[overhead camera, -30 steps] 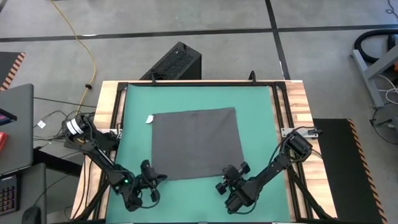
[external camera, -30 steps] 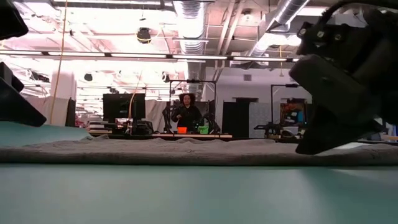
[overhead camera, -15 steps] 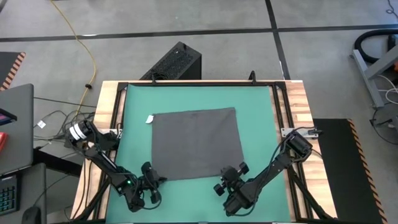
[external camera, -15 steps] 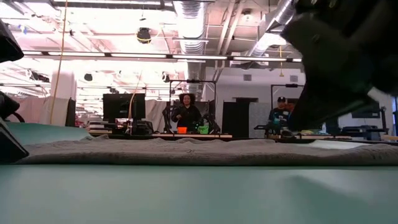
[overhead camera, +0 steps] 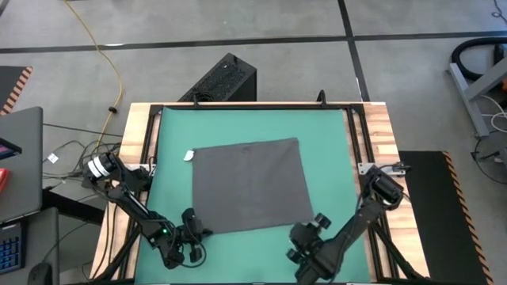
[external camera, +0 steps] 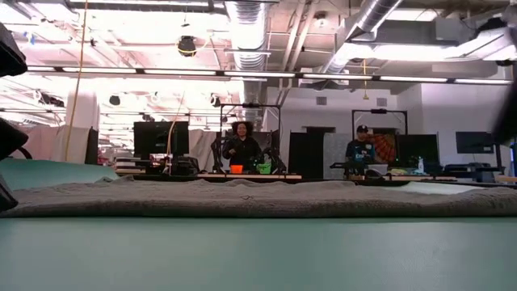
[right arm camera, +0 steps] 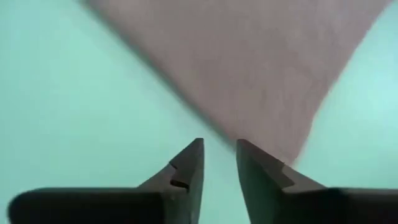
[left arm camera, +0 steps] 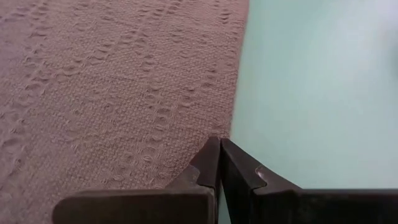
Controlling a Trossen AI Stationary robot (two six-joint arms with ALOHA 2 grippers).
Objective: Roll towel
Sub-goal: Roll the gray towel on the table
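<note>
The dark grey towel (overhead camera: 249, 186) lies spread flat on the green mat (overhead camera: 170, 142), with its small white tag (overhead camera: 189, 154) at the far left corner. My left gripper (overhead camera: 190, 231) is shut and low at the towel's near left corner; in its wrist view the fingertips (left arm camera: 219, 142) stand right at the towel's edge (left arm camera: 239, 81). My right gripper (overhead camera: 307, 231) hovers open just off the near right corner (right arm camera: 292, 146), with nothing between its fingers (right arm camera: 219, 148). In the low view the towel (external camera: 258, 198) is a flat band across the mat. My left gripper's shut fingertips (left arm camera: 214, 155) point slanting down at the towel's near edge (left arm camera: 233, 118), close to the near left corner. The fingers hide the spot, so I cannot tell whether they touch or pinch the cloth. The towel lies flat there.
The mat sits in a black frame on a wooden table (overhead camera: 380, 127). A black case (overhead camera: 226, 79) stands on the floor beyond the far edge, and a laptop (overhead camera: 20, 158) is off to the left. People stand in the room beyond (external camera: 242, 145). Bare mat surrounds the towel.
My right gripper has risen and drawn back from the towel's near edge toward the table's near right, leaving the low view almost wholly. My left gripper has tipped a little further down at the near left corner. The towel has stayed flat.
</note>
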